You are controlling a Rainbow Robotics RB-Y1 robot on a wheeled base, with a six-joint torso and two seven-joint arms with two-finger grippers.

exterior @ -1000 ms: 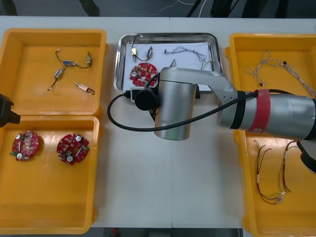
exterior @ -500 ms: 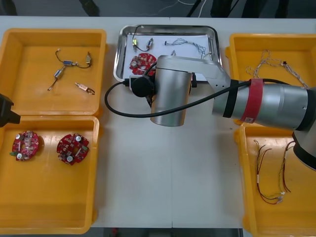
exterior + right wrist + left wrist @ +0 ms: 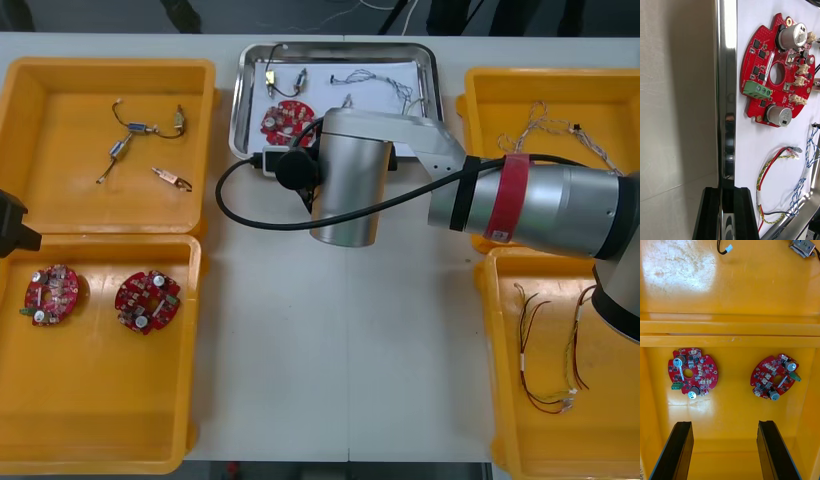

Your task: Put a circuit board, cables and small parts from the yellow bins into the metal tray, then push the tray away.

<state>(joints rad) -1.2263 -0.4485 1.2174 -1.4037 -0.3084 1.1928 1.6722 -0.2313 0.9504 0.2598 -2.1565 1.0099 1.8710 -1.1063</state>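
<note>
Our right end effector (image 3: pixel 727 189) has its two black fingers drawn close together, pinching the near rim of the metal tray (image 3: pixel 726 75). From above, the right arm (image 3: pixel 345 190) reaches in from the desk's (image 3: pixel 340 340) right edge and covers that grip.

The tray lies close to the desk's far edge, midway between the far-left and far-right corners, with yellow bins at either side. On its white lining we see:
- a round red circuit board (image 3: pixel 778 71), just inside the pinched rim
- a red and yellow cable (image 3: pixel 767 172)
- a twisted blue and white cable (image 3: pixel 805 180)
- small metal parts (image 3: pixel 302 78), toward the tray's far rim

We judge the loading done and the last step, pushing the tray away, to be finished, since little desk is left beyond the tray.

The next move, as we read it, calls for the fingers to part and let go of the rim. The arm should then lift back without dragging the tray.

Our left end effector (image 3: pixel 724 423) waits with its fingers spread and nothing between them. It hangs over the bin (image 3: pixel 733 408) at the desk's near-left corner, where two spare circuit boards (image 3: pixel 692 371) lie apart from each other.
</note>
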